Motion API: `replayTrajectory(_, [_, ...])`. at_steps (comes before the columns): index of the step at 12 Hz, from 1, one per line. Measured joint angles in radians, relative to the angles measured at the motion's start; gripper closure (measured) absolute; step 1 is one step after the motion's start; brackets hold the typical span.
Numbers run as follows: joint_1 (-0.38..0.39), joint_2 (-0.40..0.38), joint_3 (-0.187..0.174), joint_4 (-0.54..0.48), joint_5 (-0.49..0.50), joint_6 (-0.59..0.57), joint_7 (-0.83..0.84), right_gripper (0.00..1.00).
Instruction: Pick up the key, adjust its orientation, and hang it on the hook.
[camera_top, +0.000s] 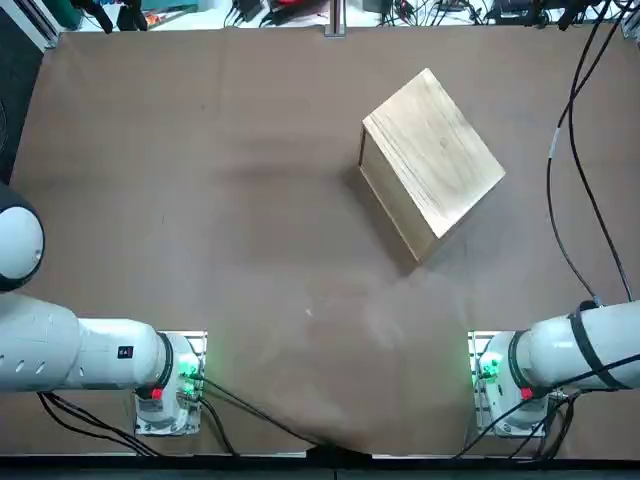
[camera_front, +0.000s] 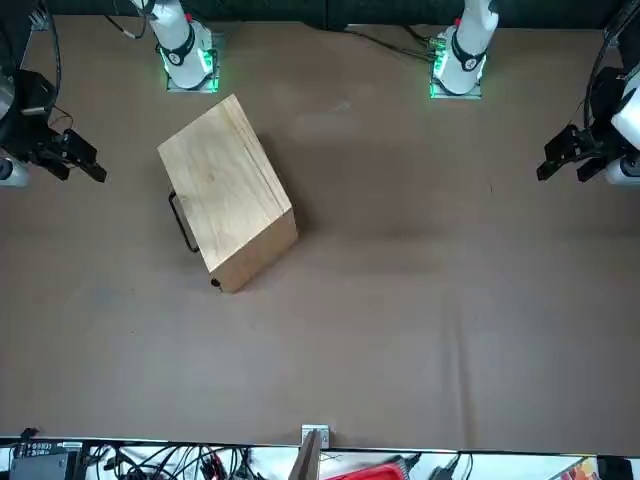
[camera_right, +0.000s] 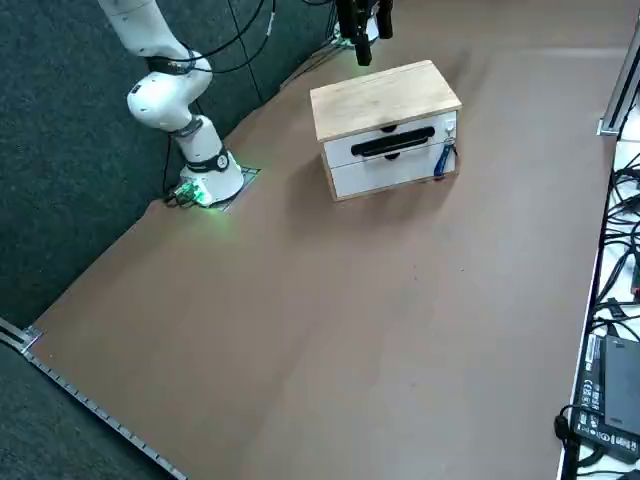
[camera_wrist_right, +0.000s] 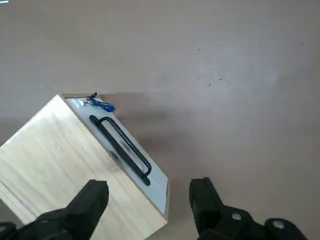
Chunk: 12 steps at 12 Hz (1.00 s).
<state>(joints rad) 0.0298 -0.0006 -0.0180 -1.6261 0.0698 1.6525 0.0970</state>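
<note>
Right gripper (camera_wrist_right: 150, 186) gapes wide, empty, above the table (camera_wrist_right: 240, 125); below it the key (camera_right: 441, 162) hangs from the hook (camera_right: 450, 127), task seemingly complete

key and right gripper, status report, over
Right gripper open and empty, jaws apart above the table. Blue key hanging at the drawer box's front. Nothing seen blocking it.

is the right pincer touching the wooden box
Apart: the front view shows the right pincer off to one side of the wooden box, with table visible between them.
</note>
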Motion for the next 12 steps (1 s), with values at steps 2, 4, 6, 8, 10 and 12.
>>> replayTrajectory(2, [0.000, 0.001, 0.000, 0.000, 0.000, 0.000, 0.000, 0.00])
replayTrajectory(4, [0.001, 0.002, 0.000, 0.000, 0.000, 0.000, 0.000, 0.00])
replayTrajectory(6, [0.001, 0.003, 0.000, 0.000, 0.000, 0.000, 0.000, 0.00])
replayTrajectory(8, [0.001, 0.004, 0.000, 0.000, 0.000, 0.000, 0.000, 0.00])
replayTrajectory(10, [0.001, 0.004, 0.000, 0.000, 0.000, 0.000, 0.000, 0.00])
replayTrajectory(12, [0.001, 0.004, -0.001, 0.000, 0.000, 0.000, 0.000, 0.00])
